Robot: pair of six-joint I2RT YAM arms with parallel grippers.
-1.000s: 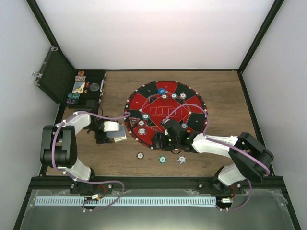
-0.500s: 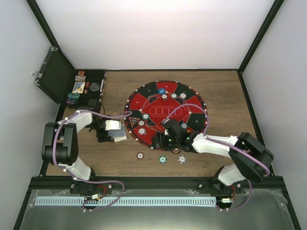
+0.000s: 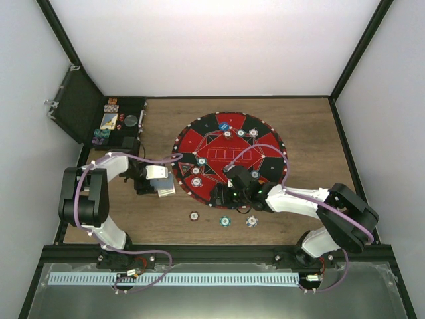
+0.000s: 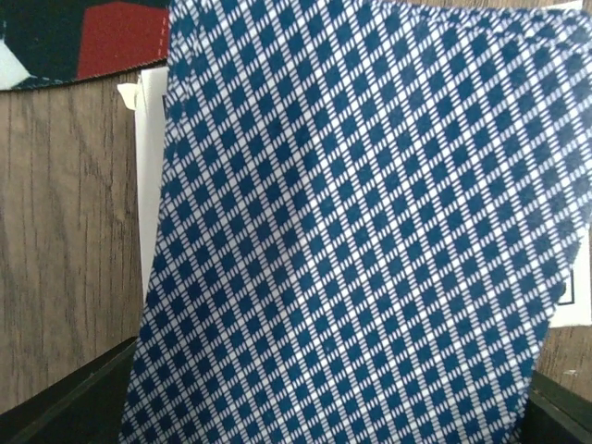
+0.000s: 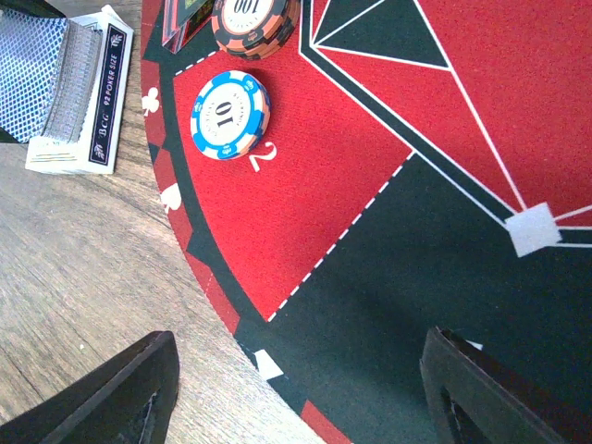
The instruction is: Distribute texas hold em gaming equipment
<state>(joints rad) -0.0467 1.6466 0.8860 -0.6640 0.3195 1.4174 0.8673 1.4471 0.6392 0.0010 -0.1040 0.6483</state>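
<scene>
The left hand is holding a blue-checked card at the card deck lying on the worktop beside the mat; the right hand is gaping empty.

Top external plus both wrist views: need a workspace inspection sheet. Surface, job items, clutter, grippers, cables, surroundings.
Surface: wooden table with a round red-and-black mat on it.
Job's things: chips and a blue button on the mat; three more chips on the wood by the mat's near edge; card deck on the wood beside the mat; a blue-checked card fills the left wrist view.
Clutter: open black case at the far left corner, small items inside.
Grippers: left gripper at the deck, holding a blue-checked card; right gripper open, empty, over the mat's near edge.
Cables: purple cable loops along each arm; the right one arcs over the mat.
Surroundings: white walls, black frame posts.
</scene>
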